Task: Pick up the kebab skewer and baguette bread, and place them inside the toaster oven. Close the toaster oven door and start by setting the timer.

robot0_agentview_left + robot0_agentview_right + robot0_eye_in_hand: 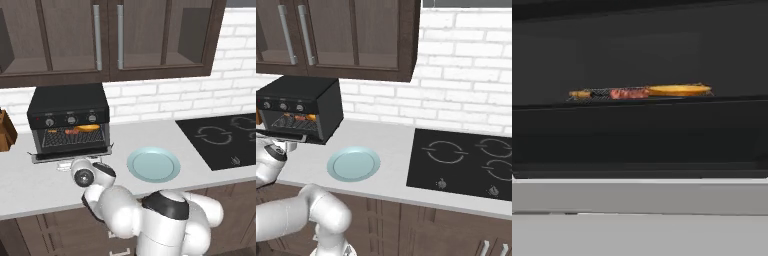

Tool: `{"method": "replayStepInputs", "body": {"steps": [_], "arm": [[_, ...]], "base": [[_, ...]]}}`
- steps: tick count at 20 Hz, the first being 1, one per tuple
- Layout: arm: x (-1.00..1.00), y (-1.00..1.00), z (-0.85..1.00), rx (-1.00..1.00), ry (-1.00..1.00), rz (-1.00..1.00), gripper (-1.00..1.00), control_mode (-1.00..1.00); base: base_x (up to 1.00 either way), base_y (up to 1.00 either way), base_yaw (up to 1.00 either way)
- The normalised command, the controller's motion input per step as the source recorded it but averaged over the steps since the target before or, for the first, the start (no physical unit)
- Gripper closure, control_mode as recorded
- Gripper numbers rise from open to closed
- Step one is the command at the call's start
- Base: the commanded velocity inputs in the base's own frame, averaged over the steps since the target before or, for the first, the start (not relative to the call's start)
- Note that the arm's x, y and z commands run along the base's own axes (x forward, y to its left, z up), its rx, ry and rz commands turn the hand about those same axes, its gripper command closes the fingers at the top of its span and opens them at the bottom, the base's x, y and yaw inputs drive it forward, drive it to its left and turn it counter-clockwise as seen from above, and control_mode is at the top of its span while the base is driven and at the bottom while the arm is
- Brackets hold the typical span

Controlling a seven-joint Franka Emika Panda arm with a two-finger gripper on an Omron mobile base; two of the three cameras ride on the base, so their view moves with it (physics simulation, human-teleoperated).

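Observation:
The black toaster oven (69, 107) stands on the counter at the left. Its door (73, 152) is swung down almost flat. On the wire rack inside, the kebab skewer (619, 93) lies left of the golden baguette bread (679, 90), and the two touch end to end. My gripper (64, 164) sits low, right at the front edge of the door. The hand view looks across the door's grey edge bar (640, 196) into the oven. The fingers are hidden, so their state is unclear.
An empty pale blue plate (153, 165) lies on the white counter right of the oven. A black cooktop (225, 137) is further right. A brown wooden block (6, 131) stands left of the oven. Dark cabinets (100, 35) hang overhead.

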Motion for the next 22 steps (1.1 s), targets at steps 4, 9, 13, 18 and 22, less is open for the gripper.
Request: {"method": "replayStepInputs", "body": {"steps": [4, 9, 13, 18, 22], "arm": [[0.64, 0.00, -0.05, 0.00, 0.00, -0.02, -1.00, -1.00], [0.54, 0.00, 0.00, 0.00, -0.01, -0.02, -1.00, -1.00], [0.57, 0.00, 0.00, 0.00, 0.00, -0.01, -1.00, -1.00], [0.59, 0.00, 0.00, 0.00, 0.00, -0.02, -1.00, -1.00], [0.32, 0.00, 0.00, 0.00, 0.00, 0.00, -1.00, -1.00]], "base": [[0.00, 0.00, 0.00], [0.00, 0.00, 0.00], [0.00, 0.00, 0.00], [0.00, 0.00, 0.00], [0.00, 0.00, 0.00]]}}
